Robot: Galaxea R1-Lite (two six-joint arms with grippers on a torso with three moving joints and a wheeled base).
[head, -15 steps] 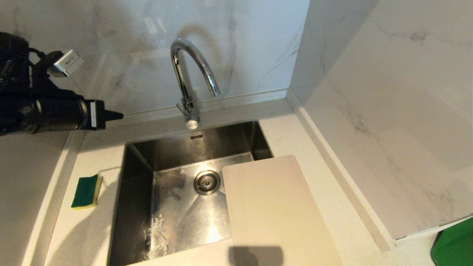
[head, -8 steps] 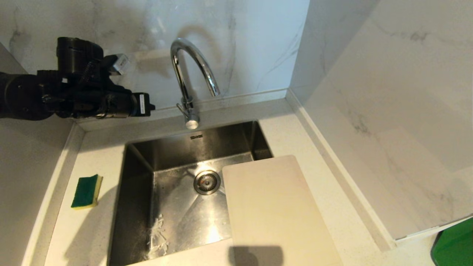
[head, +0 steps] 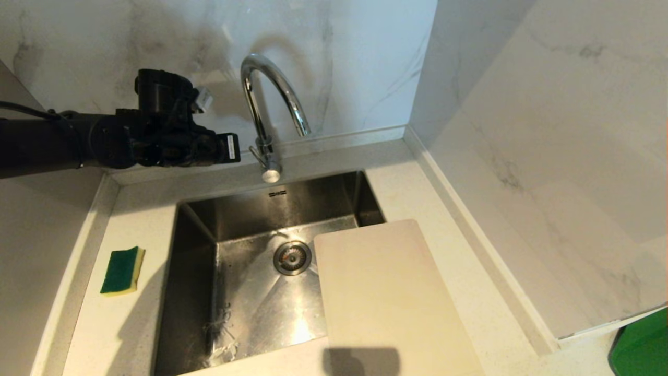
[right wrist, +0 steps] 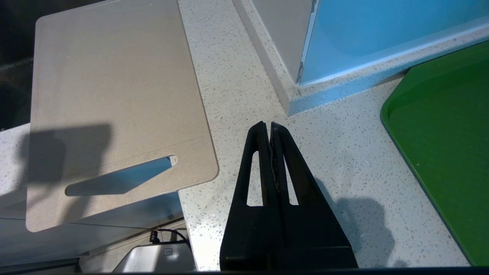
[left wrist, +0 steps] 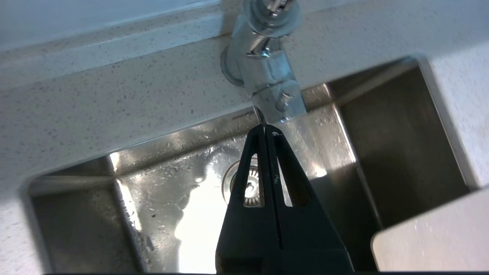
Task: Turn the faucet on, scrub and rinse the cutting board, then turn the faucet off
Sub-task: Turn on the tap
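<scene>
place: kitchen | evidence: steel sink (head: 198,230), faucet (head: 263,104), marble walls (head: 548,104), sponge (head: 122,270)

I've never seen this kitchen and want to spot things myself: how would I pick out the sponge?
Start at the steel sink set into the pale speckled counter, with the chrome faucet arching over its back edge. On the counter strip left of the basin lies the sponge. It is a small block, dark green on top with a yellow edge, far smaller than the cream cutting board across the sink's right side.
</scene>
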